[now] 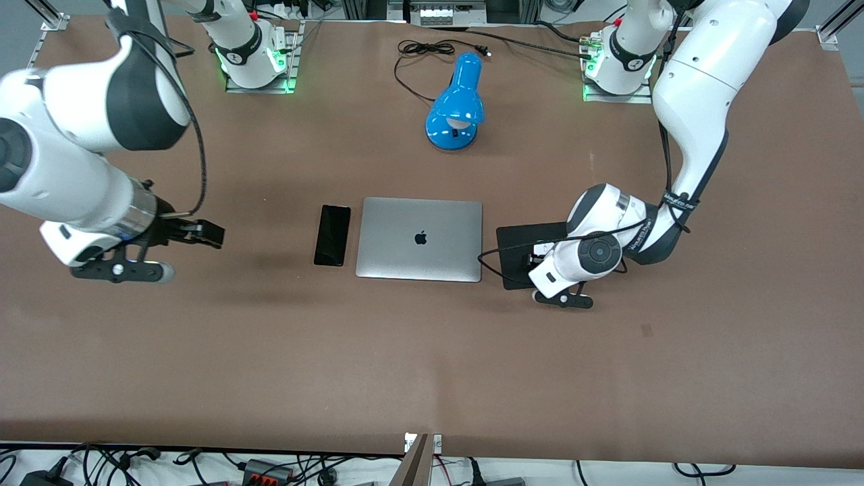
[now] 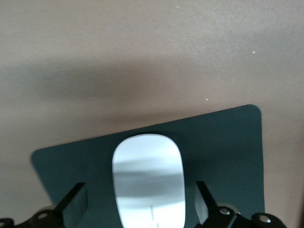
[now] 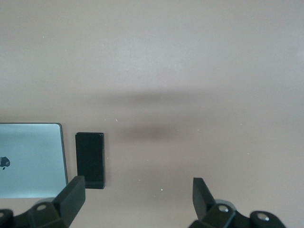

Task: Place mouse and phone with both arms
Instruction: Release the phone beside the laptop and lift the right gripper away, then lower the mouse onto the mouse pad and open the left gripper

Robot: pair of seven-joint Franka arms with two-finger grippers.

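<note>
- Front view: the phone (image 1: 332, 235) lies flat just beside the closed laptop (image 1: 420, 239), toward the right arm's end. The right gripper (image 1: 196, 233) hangs over bare table (image 1: 432, 351), well apart from the phone. The left gripper (image 1: 540, 255) is low over the black pad (image 1: 523, 237).
- Left wrist view: the mouse (image 2: 148, 180) rests on the pad (image 2: 228, 142) between spread fingers (image 2: 76, 202), gaps either side.
- Right wrist view: right fingers (image 3: 73, 194) spread, empty; phone (image 3: 90, 160) beside laptop (image 3: 31, 159).
</note>
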